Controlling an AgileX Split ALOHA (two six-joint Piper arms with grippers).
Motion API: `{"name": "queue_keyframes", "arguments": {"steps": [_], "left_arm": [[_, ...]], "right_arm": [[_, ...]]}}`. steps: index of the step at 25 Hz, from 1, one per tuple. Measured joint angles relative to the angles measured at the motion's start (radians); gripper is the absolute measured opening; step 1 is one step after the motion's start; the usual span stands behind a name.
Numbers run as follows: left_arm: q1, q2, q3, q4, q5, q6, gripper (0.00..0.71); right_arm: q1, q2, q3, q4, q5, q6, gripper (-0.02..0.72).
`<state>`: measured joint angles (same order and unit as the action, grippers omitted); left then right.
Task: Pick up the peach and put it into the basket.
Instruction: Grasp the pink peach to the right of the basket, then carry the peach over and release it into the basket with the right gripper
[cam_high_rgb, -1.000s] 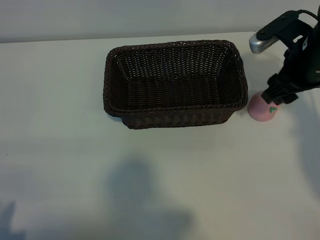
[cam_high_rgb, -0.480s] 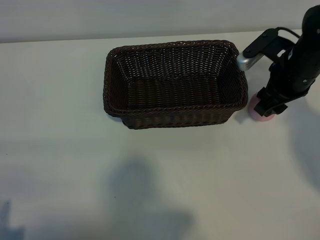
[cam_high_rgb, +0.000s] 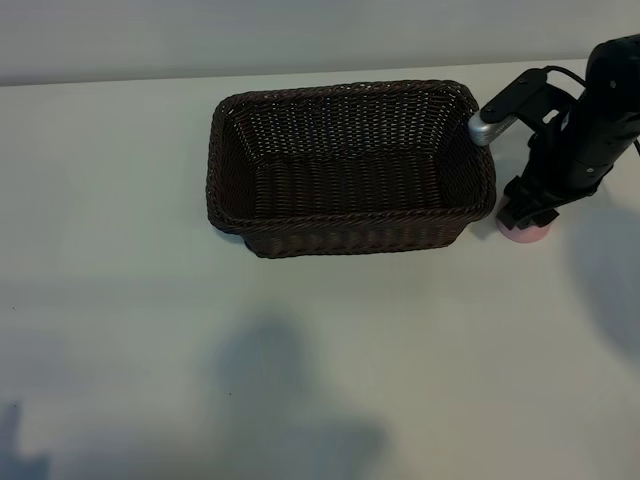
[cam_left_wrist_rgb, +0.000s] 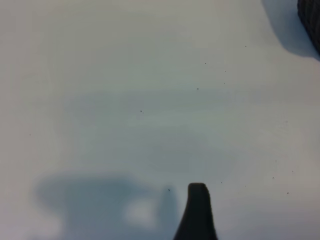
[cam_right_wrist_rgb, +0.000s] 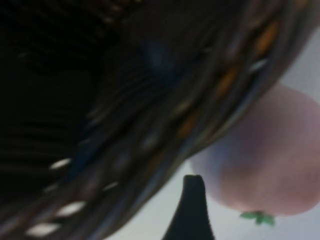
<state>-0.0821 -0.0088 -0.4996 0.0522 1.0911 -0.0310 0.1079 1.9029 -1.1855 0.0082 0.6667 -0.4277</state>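
Observation:
The pale-pink peach (cam_high_rgb: 528, 237) sits on the white table, right against the right end of the dark-brown wicker basket (cam_high_rgb: 350, 92). My right gripper (cam_high_rgb: 530, 205) stands straight over the peach, open, and hides most of it. In the right wrist view the peach (cam_right_wrist_rgb: 272, 160) with its green leaf mark lies just beside one dark fingertip (cam_right_wrist_rgb: 193, 195), and the basket wall (cam_right_wrist_rgb: 150, 120) is very close on the other side. The left arm is outside the exterior view. Its wrist view shows one fingertip (cam_left_wrist_rgb: 198, 200) over bare table, with nothing held.
A basket corner (cam_left_wrist_rgb: 312, 20) shows at the edge of the left wrist view. The right arm's silver link (cam_high_rgb: 485, 128) hangs over the basket's right rim. The table (cam_high_rgb: 300, 350) in front of the basket is bare.
My right gripper has moved left and down onto the peach, which now shows only as a pink sliver below it. The basket and peach have not moved.

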Motion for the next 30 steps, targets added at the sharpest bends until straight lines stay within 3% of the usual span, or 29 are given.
{"name": "queue_keyframes", "arguments": {"steps": [3, 8, 12, 15, 30], "left_arm": [[0.000, 0.000, 0.000, 0.000, 0.000, 0.000, 0.596], [0.000, 0.000, 0.000, 0.000, 0.000, 0.002, 0.596], [0.000, 0.000, 0.000, 0.000, 0.000, 0.003, 0.596], [0.000, 0.000, 0.000, 0.000, 0.000, 0.003, 0.596], [0.000, 0.000, 0.000, 0.000, 0.000, 0.003, 0.596]], "right_arm": [[-0.015, 0.011, 0.000, -0.008, -0.015, 0.020, 0.498], [-0.027, 0.011, 0.000, -0.008, -0.043, 0.056, 0.205], [-0.031, 0.011, 0.000, -0.008, -0.046, 0.068, 0.078], [-0.031, 0.011, 0.000, -0.008, -0.047, 0.077, 0.043], [-0.031, -0.043, 0.000, -0.023, -0.038, 0.121, 0.040]]}}
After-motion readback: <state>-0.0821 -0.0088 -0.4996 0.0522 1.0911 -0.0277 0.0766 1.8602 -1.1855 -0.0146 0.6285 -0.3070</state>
